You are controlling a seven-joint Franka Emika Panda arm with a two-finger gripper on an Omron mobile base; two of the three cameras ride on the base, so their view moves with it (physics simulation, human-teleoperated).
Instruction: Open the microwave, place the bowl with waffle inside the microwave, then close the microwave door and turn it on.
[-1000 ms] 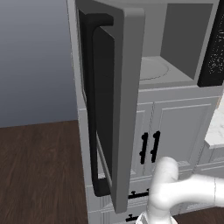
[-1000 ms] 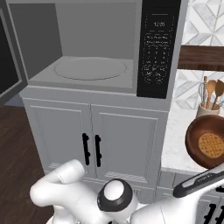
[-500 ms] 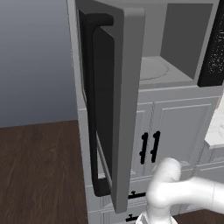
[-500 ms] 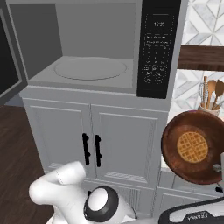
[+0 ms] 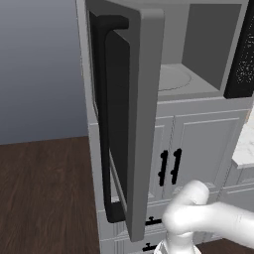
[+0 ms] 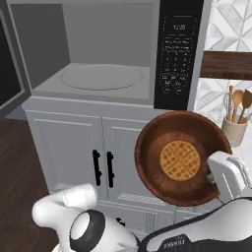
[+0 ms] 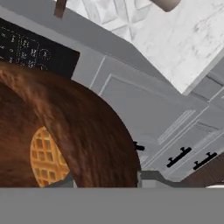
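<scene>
Now | tool [image 6: 216, 173] grips bowl [image 6: 180, 157] rim | microwave door [image 5: 130, 119] wide open

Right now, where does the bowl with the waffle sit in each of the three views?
Left base view: not in it; the open microwave door takes the middle.
Right base view: the bowl is lower right of centre, held at its right rim by the gripper, below the microwave.
Hand view: it covers the lower left.
Shared landmark: the microwave's black control strip.
</scene>
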